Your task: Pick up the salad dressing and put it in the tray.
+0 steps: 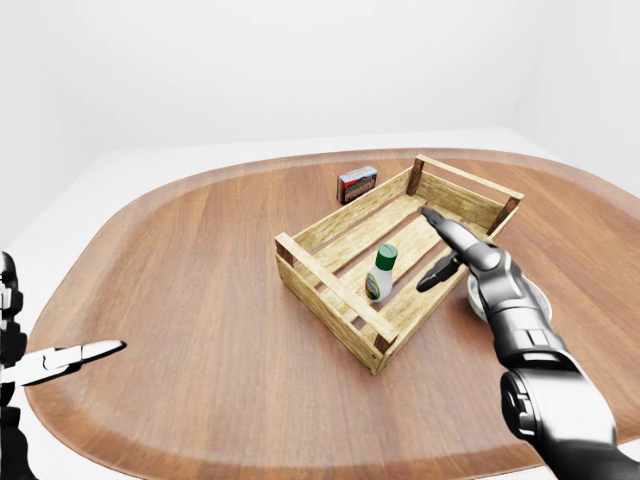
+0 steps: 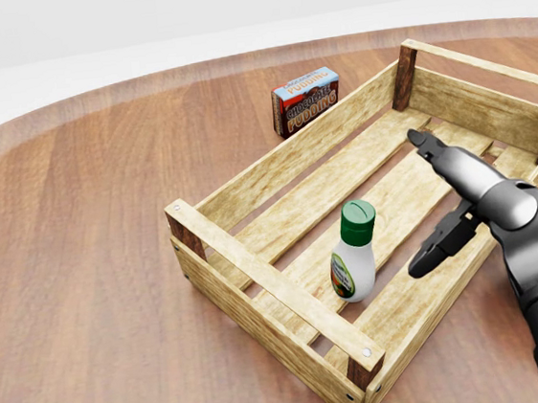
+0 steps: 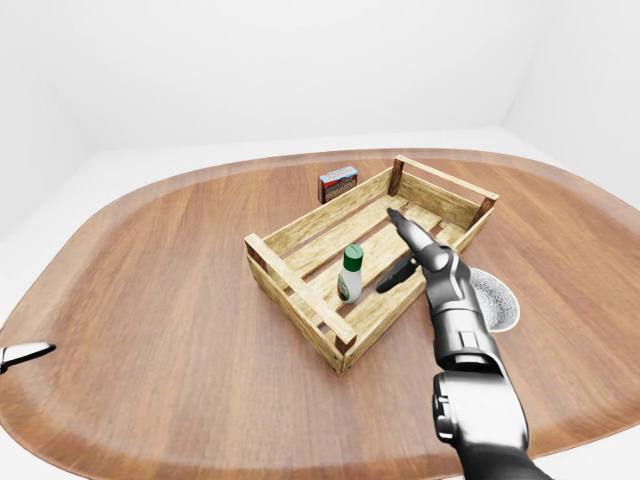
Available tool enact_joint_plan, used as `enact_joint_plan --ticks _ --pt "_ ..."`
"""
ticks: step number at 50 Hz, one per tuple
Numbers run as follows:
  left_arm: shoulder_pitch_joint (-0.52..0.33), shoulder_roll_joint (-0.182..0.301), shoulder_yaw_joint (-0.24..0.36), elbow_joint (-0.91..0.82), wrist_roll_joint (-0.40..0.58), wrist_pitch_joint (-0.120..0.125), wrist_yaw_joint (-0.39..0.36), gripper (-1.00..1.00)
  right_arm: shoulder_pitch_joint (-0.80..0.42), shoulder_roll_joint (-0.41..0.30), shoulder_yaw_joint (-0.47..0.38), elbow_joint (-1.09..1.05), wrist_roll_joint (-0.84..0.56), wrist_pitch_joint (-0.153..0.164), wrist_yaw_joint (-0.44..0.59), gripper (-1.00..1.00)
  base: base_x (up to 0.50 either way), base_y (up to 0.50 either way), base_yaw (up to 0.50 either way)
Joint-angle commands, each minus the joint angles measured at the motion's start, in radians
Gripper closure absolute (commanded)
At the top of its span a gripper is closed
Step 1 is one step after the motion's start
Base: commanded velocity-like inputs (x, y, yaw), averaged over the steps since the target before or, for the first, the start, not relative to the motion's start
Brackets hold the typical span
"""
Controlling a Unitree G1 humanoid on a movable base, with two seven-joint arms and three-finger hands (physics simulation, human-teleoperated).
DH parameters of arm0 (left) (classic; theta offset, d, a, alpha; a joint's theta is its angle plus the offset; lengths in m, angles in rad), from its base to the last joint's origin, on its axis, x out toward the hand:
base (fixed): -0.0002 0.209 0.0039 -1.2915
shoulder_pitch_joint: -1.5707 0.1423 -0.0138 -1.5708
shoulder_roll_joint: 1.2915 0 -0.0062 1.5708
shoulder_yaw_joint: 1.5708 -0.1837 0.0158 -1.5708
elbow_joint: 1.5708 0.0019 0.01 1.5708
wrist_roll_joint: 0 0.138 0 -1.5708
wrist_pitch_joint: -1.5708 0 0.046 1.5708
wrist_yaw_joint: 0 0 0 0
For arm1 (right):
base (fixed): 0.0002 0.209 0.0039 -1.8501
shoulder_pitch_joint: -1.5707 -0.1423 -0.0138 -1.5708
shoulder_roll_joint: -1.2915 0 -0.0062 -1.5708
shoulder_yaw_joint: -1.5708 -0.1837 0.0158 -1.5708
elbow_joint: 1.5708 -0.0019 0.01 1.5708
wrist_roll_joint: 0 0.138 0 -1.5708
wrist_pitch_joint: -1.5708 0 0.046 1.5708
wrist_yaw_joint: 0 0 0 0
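The salad dressing bottle [image 2: 355, 258], white with a green cap, stands upright on the slats inside the wooden crate tray [image 2: 258, 280]. My right hand [image 2: 425, 206] hovers to the bottle's right over the tray, fingers spread open and apart from the bottle, holding nothing. One finger points up-left, another hangs lower toward the bottle. My left hand [image 1: 85, 353] shows at the lower left of the left-eye view, far from the tray, open and empty.
A chocolate pudding box [image 2: 306, 100] stands on the round wooden table just beyond the tray's upper-left wall. A patterned plate [image 3: 497, 297] lies to the right of the tray, under my right forearm.
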Motion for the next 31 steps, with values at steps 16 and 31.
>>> enact_joint_plan --ticks 16,31 --pt "-0.019 0.129 0.414 -0.435 -0.502 0.0 0.05 -1.0 0.641 -0.531 -1.224 -1.916 0.338 0.06 0.326 -1.0 0.0 0.0 0.0" --pt "0.027 0.24 0.522 -0.475 -0.777 0.0 0.201 -1.0 1.031 -0.372 -1.441 -1.832 1.063 0.06 0.326 -1.0 0.0 0.0 0.0"
